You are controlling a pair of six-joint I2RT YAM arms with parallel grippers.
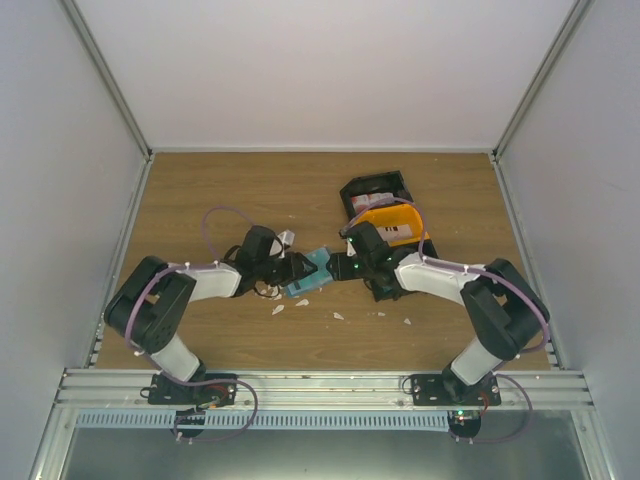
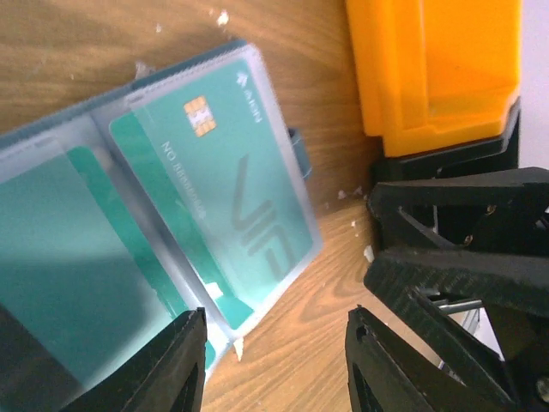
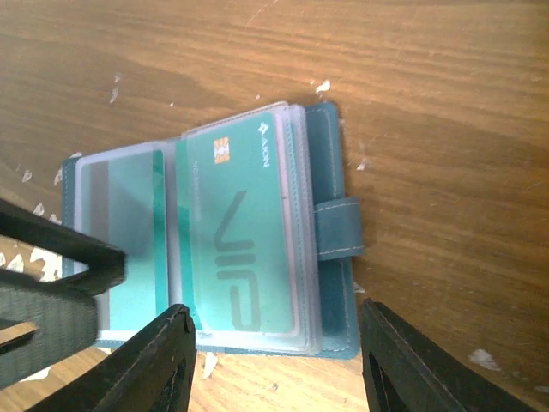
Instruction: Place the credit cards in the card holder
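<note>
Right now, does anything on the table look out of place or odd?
Yes. Small white scraps lie scattered on the wooden table around the open card holder, like loose debris. The orange bin also sits askew, overlapping the black bin.

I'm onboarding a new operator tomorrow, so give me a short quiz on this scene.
1. True or false: the card holder lies open on the table.
2. Which word is printed on the sleeved card? A) VIP B) GOLD C) DEBIT
3. Fill in: the bin in the left wrist view is coloured ____.
Key: 1 true; 2 A; 3 orange.
</note>
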